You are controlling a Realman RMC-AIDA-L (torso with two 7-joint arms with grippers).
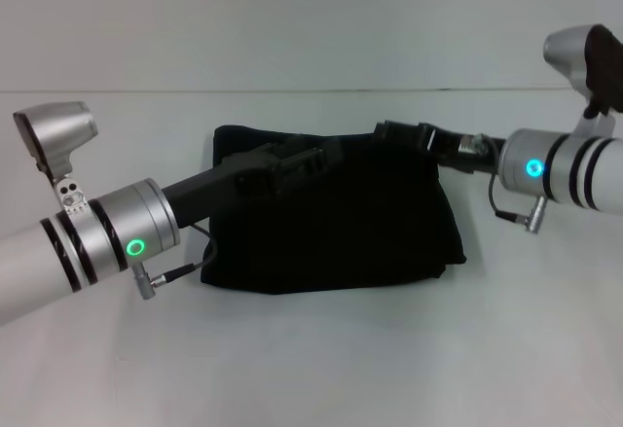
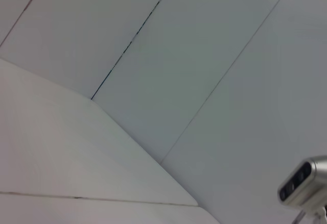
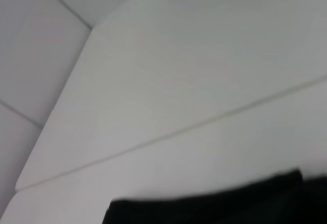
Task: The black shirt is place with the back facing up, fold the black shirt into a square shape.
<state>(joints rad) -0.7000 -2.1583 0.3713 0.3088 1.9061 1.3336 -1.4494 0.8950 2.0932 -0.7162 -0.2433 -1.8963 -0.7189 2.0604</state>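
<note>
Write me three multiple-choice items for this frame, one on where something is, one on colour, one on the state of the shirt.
1. Where are the two end effectors?
A. Both over the black shirt
B. Both parked off the table
C. One on the shirt, one raised toward the ceiling

2. What colour is the tabletop under the shirt?
A. Dark wood
B. White
C. Green

3. How does the shirt lie?
A. Spread flat with both sleeves out
B. Hanging over the table edge
C. Gathered into a compact, roughly rectangular bundle

Key: 1 A, since the left end effector and the right end effector both reach in above the black shirt in the head view. 2 B, the table is plain white around the cloth. 3 C, no sleeves stick out and the outline is a blocky shape resting wholly on the table.
</note>
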